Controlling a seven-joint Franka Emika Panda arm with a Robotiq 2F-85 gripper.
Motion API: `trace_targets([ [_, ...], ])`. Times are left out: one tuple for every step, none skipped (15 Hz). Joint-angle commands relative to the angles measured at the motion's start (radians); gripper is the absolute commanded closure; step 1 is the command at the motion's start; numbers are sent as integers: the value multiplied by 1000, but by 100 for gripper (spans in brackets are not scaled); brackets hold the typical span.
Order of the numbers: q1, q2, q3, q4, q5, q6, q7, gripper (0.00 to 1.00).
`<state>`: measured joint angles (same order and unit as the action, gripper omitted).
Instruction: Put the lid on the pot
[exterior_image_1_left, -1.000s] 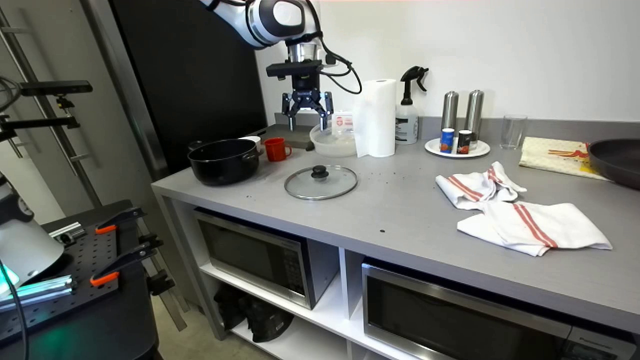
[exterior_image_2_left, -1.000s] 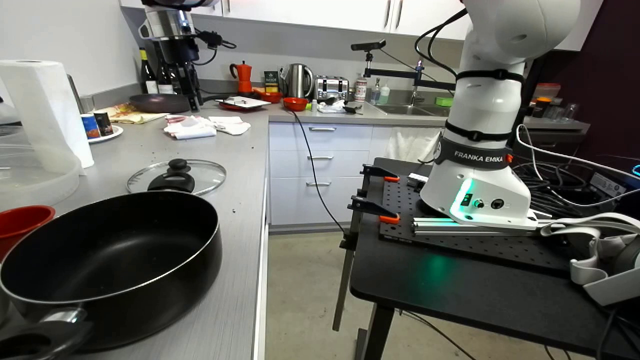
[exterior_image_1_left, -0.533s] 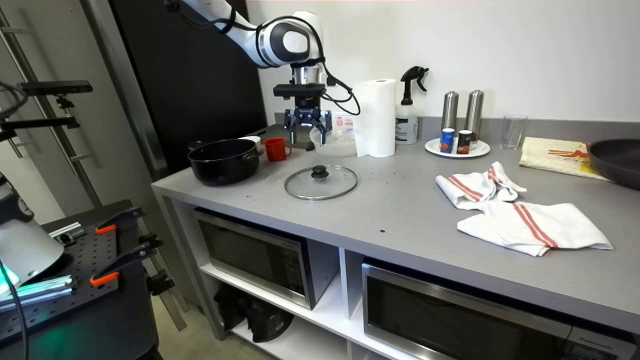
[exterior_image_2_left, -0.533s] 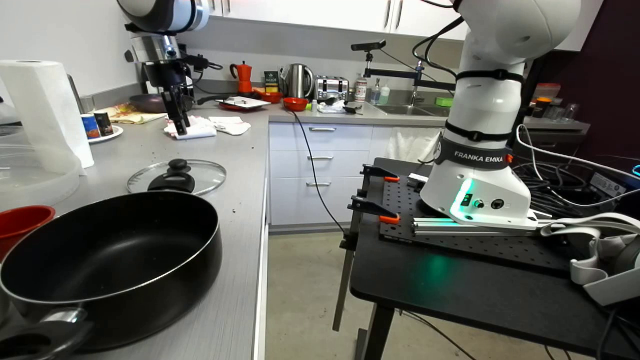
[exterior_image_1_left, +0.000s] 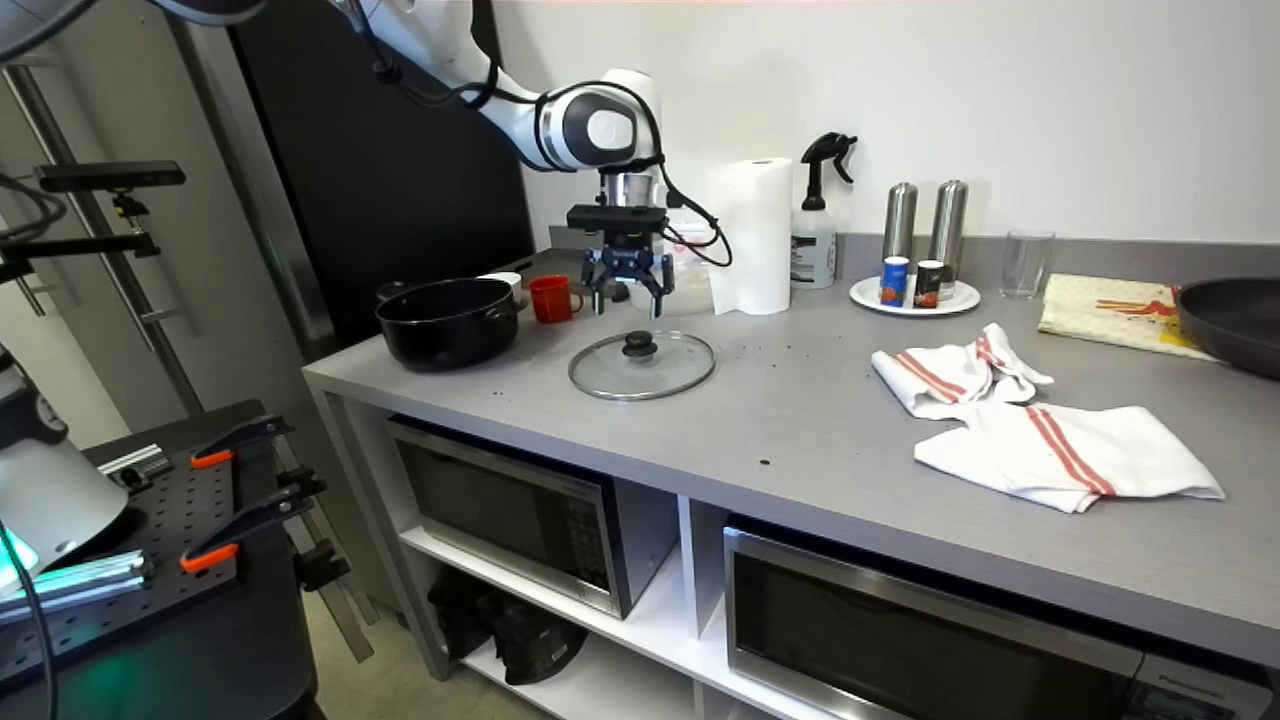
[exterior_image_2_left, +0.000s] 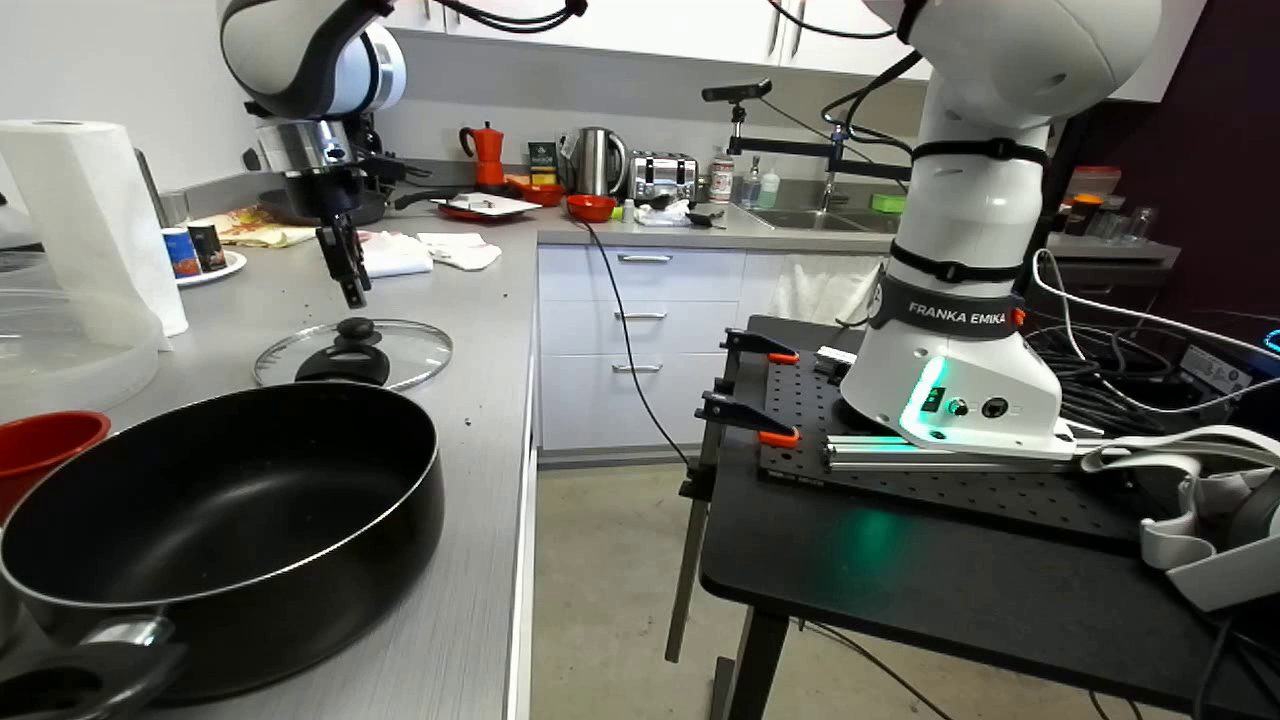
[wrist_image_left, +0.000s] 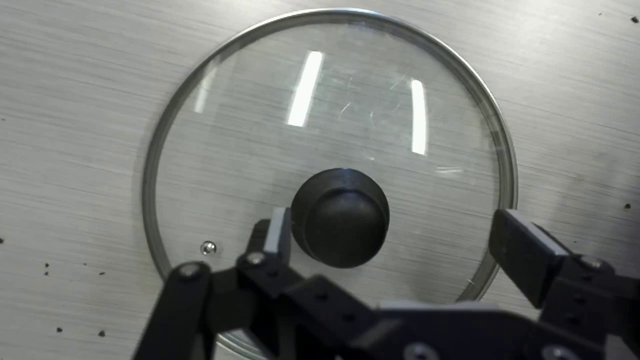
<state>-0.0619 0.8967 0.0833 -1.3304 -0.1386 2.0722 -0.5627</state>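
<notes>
I have the gripper (exterior_image_1_left: 627, 304), jaws wide apart, above the lid (exterior_image_1_left: 642, 372) lying on the counter (exterior_image_1_left: 800, 425) near the pot (exterior_image_1_left: 447, 340), the lid's knob (wrist_image_left: 345, 222) below and off-centre, closer to the finger (wrist_image_left: 276, 235) at the wrist view's left

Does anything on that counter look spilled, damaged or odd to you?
Dark specks lie scattered on the counter around the glass lid and stand out against the grey: perhaps spilled crumbs. Faint curved marks also show on the lid; whether scratches, smudges or reflections, I can't tell.
</notes>
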Motion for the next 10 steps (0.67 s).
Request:
trace_targets([
  [-6, 80, 11, 111, 5, -25, -42, 0],
  [-7, 95, 11, 127, 6, -28, -48, 0],
  [-8, 107, 11, 142, 7, -30, -53, 0],
  [-8, 120, 11, 156, 8, -33, -58, 0],
  [-9, 132, 11, 170, 9, -35, -62, 0],
  [-10, 144, 12, 182, 10, -38, -65, 0],
  [-11, 155, 13, 194, 11, -39, -68, 0],
  [-11, 165, 13, 204, 11, -41, -72, 0],
  [-11, 174, 13, 215, 11, -44, -78, 0],
  [-11, 183, 13, 225, 12, -46, -82, 0],
])
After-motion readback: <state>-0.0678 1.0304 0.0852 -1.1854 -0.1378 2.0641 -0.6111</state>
